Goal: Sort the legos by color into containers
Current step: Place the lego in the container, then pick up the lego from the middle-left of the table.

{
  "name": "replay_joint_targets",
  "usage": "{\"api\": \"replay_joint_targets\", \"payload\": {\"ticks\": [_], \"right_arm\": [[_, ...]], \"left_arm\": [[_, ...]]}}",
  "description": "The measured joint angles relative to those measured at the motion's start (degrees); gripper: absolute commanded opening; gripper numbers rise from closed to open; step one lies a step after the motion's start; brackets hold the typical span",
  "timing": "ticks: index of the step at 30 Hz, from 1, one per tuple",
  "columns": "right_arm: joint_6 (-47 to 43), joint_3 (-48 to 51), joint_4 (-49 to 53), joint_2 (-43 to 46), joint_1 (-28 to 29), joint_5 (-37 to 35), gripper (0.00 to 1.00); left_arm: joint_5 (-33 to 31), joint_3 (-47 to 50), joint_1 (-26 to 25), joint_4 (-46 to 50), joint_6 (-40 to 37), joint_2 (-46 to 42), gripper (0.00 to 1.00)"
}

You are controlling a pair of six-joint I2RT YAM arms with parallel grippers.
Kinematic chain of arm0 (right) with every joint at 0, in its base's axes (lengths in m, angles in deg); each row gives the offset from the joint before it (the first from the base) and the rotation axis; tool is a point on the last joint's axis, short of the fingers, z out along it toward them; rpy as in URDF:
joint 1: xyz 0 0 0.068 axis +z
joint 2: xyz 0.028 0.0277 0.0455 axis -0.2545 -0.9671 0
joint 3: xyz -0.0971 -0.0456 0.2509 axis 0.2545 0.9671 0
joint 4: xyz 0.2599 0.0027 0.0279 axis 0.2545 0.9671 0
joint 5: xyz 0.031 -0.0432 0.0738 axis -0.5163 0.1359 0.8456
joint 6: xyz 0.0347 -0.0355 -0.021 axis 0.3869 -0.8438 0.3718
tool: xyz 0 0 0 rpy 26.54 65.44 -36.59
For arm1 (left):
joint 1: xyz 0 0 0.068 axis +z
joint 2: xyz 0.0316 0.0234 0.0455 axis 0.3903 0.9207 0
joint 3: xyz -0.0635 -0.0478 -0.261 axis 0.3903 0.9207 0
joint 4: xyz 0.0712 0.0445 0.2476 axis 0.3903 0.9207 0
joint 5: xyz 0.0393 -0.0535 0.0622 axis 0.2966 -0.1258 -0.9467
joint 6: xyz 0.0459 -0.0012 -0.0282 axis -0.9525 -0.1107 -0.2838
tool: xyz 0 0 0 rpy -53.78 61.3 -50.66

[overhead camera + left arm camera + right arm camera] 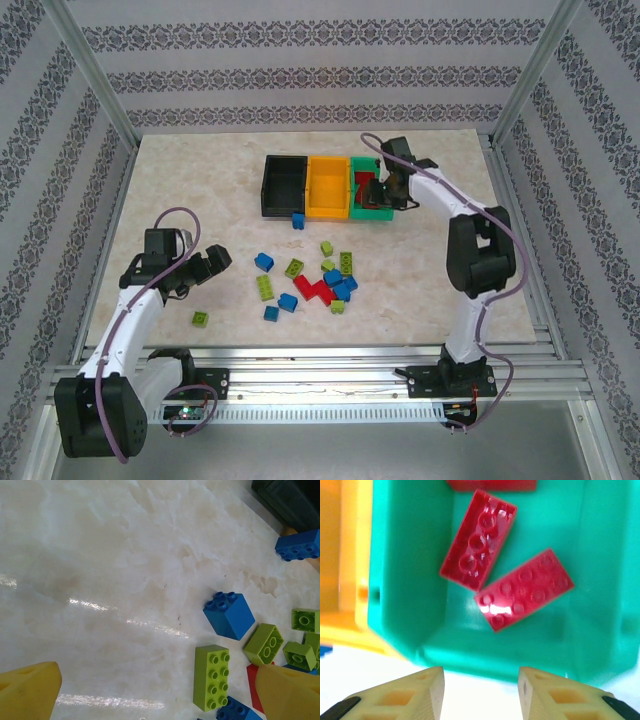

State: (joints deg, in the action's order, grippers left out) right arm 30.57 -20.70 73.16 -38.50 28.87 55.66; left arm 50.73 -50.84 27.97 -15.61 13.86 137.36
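White arm links point(128, 318); black joints point(478, 255); purple cables point(178, 211); yellow fingers point(30, 690).

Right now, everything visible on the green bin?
The green bin is an open-top rectangular tub of smooth, glossy plastic. It stands upright on the table, rightmost in the row, its left wall against the orange-yellow bin. Inside lie a studs-up red brick, an underside-up red brick and a third red piece, partly in view.

Legible markings: none; no text, label, brand, number or sign can be read on the legos point(318, 289), the three containers point(328, 212), the tabletop point(200, 190) or the patterned walls point(300, 75).
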Motion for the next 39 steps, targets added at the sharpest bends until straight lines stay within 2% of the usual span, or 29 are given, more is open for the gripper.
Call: {"api": "replay_joint_targets", "payload": {"ticks": [3, 7, 11, 16, 19, 25, 32, 39], "right_arm": [[-1.29, 7.63, -2.75, 6.29, 0.37, 0.2, 0.44], [-3.04, 16.35, -8.13, 13.09, 1.38, 1.66, 0.43], [-5.46, 22.1, -13.2, 14.29, 5.01, 0.48, 0.44], [-7.34, 29.2, -19.12, 14.32, 9.86, -1.86, 0.43], [-7.52, 33.83, -24.17, 15.34, 10.4, -2.67, 0.44], [-5.9, 40.54, -32.2, 20.55, 10.51, -3.17, 0.44], [-3.76, 42.77, -37.38, 26.58, 10.6, -3.56, 0.45], [-1.55, 44.63, -38.51, 27.5, 7.39, -3.08, 0.46]], "left_arm": [[1.11, -0.2, 0.0, 0.0, -0.24, 1.33, 1.0], [7.34, -0.33, 0.0, -0.59, -1.29, 3.32, 1.0], [12.55, -0.5, -0.87, -1.7, -1.27, 5.49, 1.0], [14.05, -2.49, -7.3, -1.55, -1.25, 8.76, 0.99], [14.03, -4.98, -12.24, -0.72, -0.87, 10.8, 0.94], [9.27, -12.22, -20.92, 2.86, 1.99, 14.6, 0.84], [-1.6, -17.29, -34.27, 5.07, 8.76, 19.85, 0.82], [-9.46, -24.59, -42.82, 8.0, 14.16, 32.11, 0.79]]}}
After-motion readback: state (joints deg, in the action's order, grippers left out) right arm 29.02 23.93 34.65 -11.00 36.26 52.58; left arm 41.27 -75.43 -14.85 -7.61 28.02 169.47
